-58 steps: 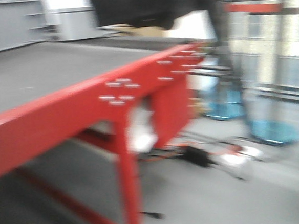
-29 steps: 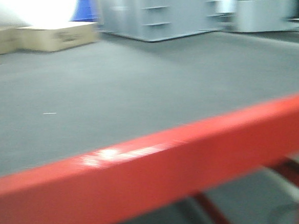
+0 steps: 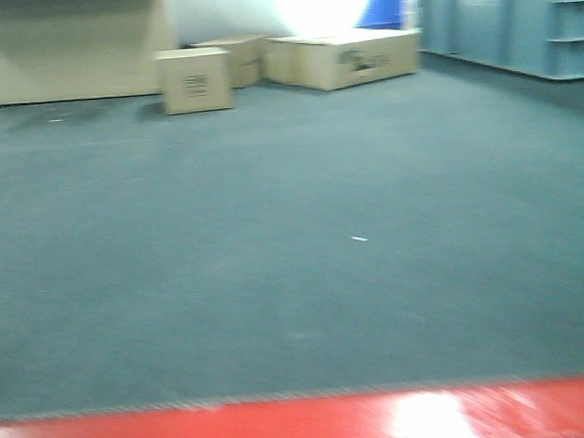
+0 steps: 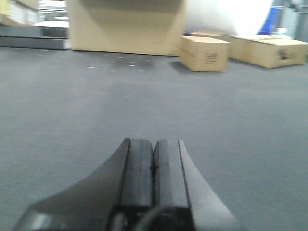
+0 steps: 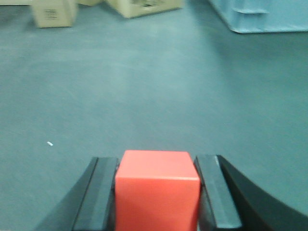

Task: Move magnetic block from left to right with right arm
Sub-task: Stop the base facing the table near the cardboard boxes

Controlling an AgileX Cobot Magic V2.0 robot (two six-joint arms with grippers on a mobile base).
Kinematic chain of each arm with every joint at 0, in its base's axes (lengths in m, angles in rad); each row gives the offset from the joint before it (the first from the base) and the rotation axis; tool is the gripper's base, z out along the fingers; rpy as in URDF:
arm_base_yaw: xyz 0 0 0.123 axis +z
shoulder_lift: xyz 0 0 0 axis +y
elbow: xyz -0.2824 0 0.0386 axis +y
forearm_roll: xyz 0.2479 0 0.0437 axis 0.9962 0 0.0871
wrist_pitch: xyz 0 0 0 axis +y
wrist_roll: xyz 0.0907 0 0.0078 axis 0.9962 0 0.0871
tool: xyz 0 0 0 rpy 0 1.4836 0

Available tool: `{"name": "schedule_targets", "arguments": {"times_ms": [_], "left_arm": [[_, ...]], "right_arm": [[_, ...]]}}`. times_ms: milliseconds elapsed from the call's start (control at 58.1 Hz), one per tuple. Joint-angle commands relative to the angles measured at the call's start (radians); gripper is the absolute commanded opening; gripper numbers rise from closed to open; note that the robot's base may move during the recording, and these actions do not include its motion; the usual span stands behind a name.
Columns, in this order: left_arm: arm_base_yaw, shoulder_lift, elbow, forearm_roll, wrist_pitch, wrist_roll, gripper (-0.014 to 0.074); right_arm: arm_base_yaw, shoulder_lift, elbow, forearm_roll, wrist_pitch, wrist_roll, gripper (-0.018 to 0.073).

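Showing the carry stage: the right gripper (image 5: 157,164) is clamped on the magnetic block (image 5: 157,192), a bright-red cube that fills the gap between the two black fingers and is held above the grey surface (image 5: 144,86). The left gripper (image 4: 154,144) hangs empty, its pads pressed together.

The front view has swung within the last second. It first showed a red table's side and legs, then a slanting rail. Now the red rail (image 3: 187,437) lies level along the bottom edge, with cardboard boxes (image 3: 194,79) and blue-grey shelving (image 3: 518,13) far behind.

The blur has eased, which suggests the turn is nearly spent. The block is therefore judged secured and in transit. The release on the right side is not yet done, and the views do not show how far rightward the block sits.
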Motion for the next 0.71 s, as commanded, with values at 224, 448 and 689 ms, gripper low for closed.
{"name": "schedule_targets", "arguments": {"times_ms": [224, 448, 689], "left_arm": [[-0.001, -0.01, 0.008, -0.005, -0.085, -0.006, -0.0126], [-0.001, -0.01, 0.008, -0.005, -0.085, -0.006, -0.0126], [-0.001, -0.01, 0.008, -0.005, -0.085, -0.006, -0.0126]], "right_arm": [[0.0, 0.014, -0.028, -0.014, -0.084, -0.007, 0.0193], [0.0, 0.014, -0.028, -0.014, -0.084, -0.007, 0.0193], [0.0, 0.014, -0.028, -0.014, -0.084, -0.007, 0.0193]]}}
